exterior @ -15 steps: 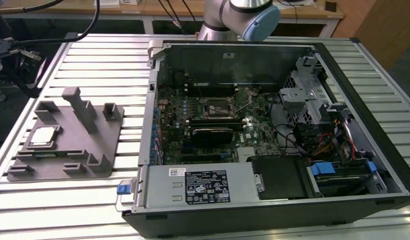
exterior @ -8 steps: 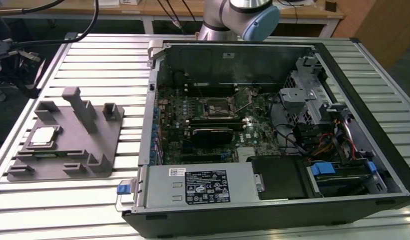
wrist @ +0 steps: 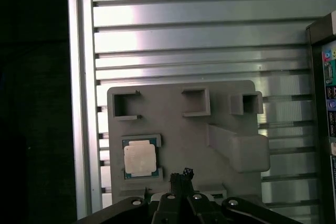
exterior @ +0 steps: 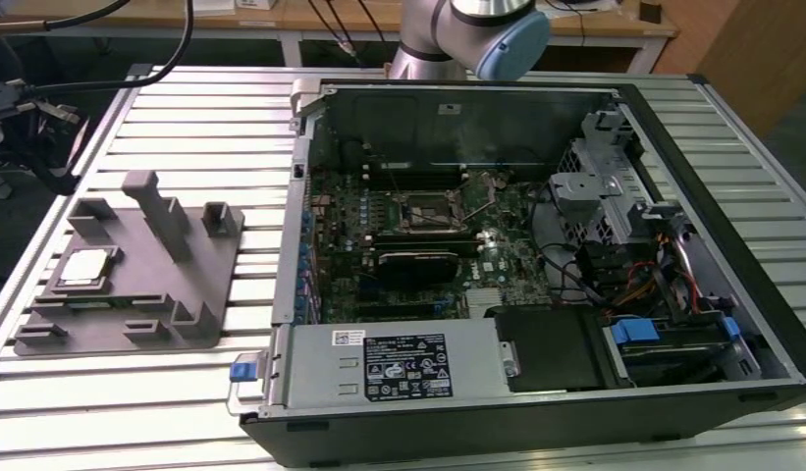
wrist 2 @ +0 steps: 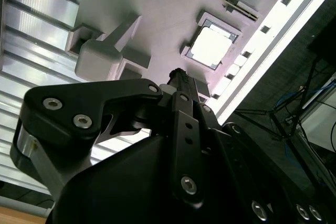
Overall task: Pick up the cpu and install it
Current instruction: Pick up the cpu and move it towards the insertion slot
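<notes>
The small silver-topped square cpu [exterior: 85, 267] [wrist: 139, 159] [wrist 2: 211, 45] lies recessed in a grey plastic plate [exterior: 209, 280] [wrist: 168, 106] at the exterior view's left. We see the black gripper [wrist: 181, 174] [wrist 2: 176, 73] above it, closed and empty.

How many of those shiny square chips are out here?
1. The chip lies in a recess of the grey tray, on the exterior view's left of the open computer. Another could be hidden inside the computer.
</notes>
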Robot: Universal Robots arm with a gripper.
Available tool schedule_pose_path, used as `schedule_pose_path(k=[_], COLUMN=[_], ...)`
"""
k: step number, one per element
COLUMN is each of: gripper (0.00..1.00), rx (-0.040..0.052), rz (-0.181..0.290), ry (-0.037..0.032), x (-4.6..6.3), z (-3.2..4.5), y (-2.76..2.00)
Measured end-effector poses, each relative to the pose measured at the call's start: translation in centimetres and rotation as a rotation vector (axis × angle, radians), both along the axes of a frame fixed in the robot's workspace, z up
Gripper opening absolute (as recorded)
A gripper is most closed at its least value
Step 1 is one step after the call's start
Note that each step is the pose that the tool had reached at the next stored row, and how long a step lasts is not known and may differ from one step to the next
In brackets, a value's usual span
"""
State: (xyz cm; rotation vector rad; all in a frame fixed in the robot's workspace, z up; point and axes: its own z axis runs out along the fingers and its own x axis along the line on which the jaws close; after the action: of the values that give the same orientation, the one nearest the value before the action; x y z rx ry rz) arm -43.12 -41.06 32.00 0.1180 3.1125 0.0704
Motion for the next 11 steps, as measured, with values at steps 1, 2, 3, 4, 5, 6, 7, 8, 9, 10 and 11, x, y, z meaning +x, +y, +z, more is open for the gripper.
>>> schedule_pose_path(k=[1, 2, 3, 4, 5, 6, 7, 8, 9, 10, 11], gripper=[0.11, 0.11, 0.11, 0.11, 0.11, 0.11, 0.11, 0.11, 0.11, 0.11, 0.11], rx=[0.0, 0.0, 0.0, 0.0, 0.0, 0.0, 0.0001, 0.0, 0.0, 0.0, 0.0], rz=[0.0, 0.0, 0.0, 0.0, 0.0, 0.0, 0.0, 0.0, 0.0, 0.0, 0.0], ry=[0.0, -0.0001, -0.0001, 0.0, 0.0, 0.0, -0.0002, -0.0001, 0.0, 0.0, 0.0], x=[-0.01, -0.03, -0.04, -0.05, -0.07, -0.08, -0.09, -0.11, -0.13, -0.15, -0.16], z=[-0.02, -0.04, -0.06, -0.08, -0.1, -0.14, -0.19, -0.23, -0.27, -0.32, -0.36], y=[0.0, 0.0, 0.0, 0.0, 0.0, 0.0, 0.0, 0.0, 0.0, -0.01, -0.01])
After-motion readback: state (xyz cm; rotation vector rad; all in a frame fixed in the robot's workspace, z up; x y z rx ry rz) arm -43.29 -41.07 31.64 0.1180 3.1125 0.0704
